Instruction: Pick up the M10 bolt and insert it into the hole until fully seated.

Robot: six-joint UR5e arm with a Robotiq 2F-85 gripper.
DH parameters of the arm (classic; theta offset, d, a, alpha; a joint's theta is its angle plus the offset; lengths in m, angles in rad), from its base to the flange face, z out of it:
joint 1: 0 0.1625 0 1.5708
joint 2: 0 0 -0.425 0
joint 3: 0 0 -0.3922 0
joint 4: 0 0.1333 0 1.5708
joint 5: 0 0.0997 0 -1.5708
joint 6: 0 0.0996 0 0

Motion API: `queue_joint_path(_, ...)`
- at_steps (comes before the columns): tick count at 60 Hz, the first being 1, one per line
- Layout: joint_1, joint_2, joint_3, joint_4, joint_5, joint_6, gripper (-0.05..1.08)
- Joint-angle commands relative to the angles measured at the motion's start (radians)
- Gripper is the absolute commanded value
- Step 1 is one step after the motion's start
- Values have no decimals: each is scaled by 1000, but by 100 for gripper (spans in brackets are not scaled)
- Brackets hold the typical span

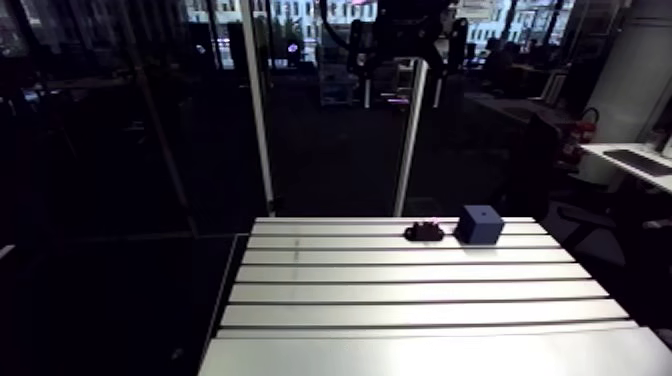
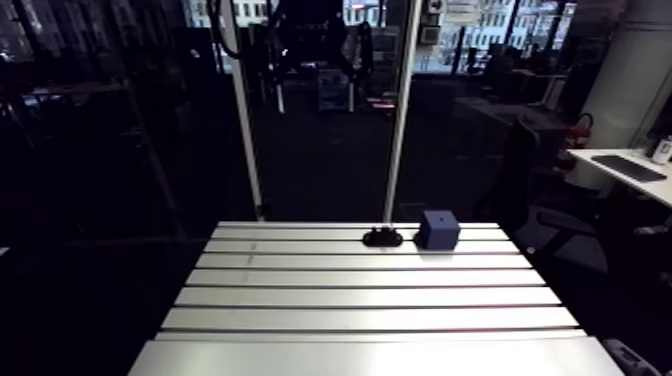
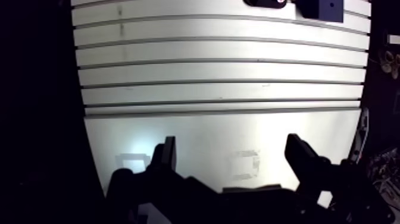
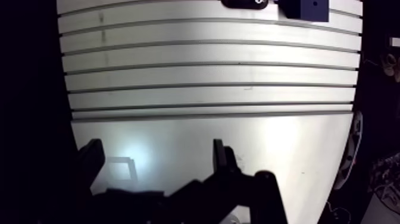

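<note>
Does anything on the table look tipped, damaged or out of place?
Nothing stands out. The blue block sits flat near the table's far edge, a small dark piece beside it; the claw hangs open over the near end.

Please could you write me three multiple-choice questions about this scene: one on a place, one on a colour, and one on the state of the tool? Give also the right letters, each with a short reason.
1. Where does the small dark part lie, relative to the block?
A) on top of it
B) close beside it, at the far end of the table
C) far from it, at the near edge

2. What colour is the block?
A) blue
B) red
C) yellow

3. In what state is the tool?
A) shut on the dark part
B) shut on the block
C) open and empty

Answers:
1 B: both arm views show the two side by side on the table's farthest strips.
2 A: its faces look dark blue in every view.
3 C: in the wrist view the fingers stand wide apart, with only bare table between them.
</note>
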Motion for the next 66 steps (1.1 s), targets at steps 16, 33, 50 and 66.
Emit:
queue_joint_path(16, 61, 71, -27, -17, 21, 1, 1)
queue_joint_path(33, 61, 74, -29, -28, 15, -3, 1)
queue_joint_path(50, 14, 77, 40, -211, 14, -131, 1)
queue_joint_path(66, -98, 87, 129, -422, 23, -238, 1)
